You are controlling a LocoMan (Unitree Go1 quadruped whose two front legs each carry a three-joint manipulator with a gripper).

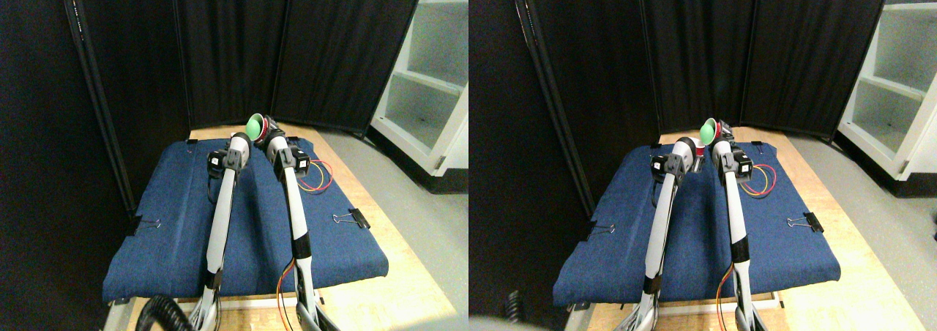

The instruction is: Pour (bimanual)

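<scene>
- Stereo pair view shows both pale manipulators reaching up over a blue cloth (168, 221) spread on the wooden surface (410, 287).
- Right hand (268, 129) carries a green cup (254, 128), tipped so its mouth faces down and to the left; I cannot tell how its jaws stand.
- Left hand (245, 142) sits just below the cup's mouth; its jaws are too small to read, and I cannot tell what it holds.
- Binder clips (353, 218) pin the cloth edges; black curtains (234, 45) stand behind, a white shelf unit (428, 89) to the right.
</scene>
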